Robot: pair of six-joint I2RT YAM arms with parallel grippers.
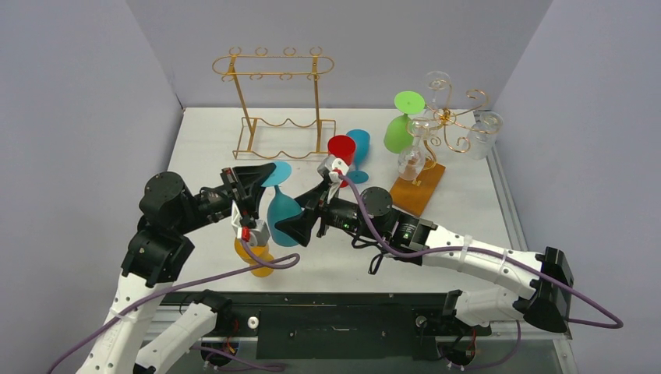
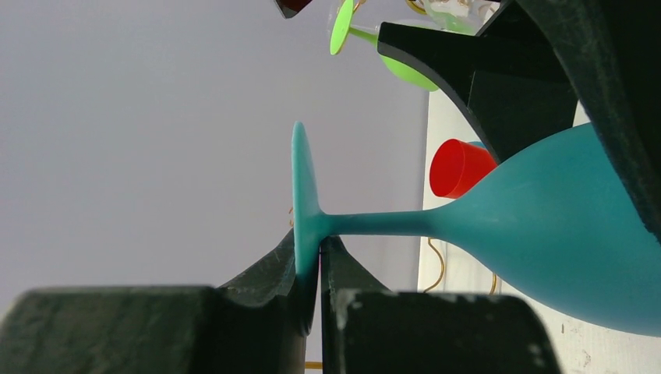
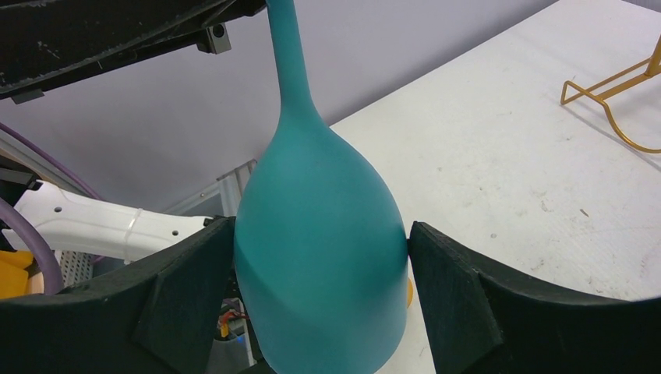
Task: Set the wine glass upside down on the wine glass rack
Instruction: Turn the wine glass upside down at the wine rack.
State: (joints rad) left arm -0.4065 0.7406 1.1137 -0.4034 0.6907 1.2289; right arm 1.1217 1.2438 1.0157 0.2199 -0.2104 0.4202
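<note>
**Teal wine glass [image 1: 284,214] in two grips**

The left wrist view shows the left gripper [image 2: 312,257] clamped on its foot. The right wrist view shows the right gripper [image 3: 321,249] closed around its bowl. From above, it hangs between both arms, over the table [image 1: 483,202].

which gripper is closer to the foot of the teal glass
Left. The left gripper is clamped on the foot of the teal glass; the right gripper grips its bowl.

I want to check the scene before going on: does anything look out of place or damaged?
The teal glass hangs foot up in mid-air, held from both sides: the left tool pinches only its foot's edge, the right tool clasps the bowl. Nothing looks spilled or broken.
</note>
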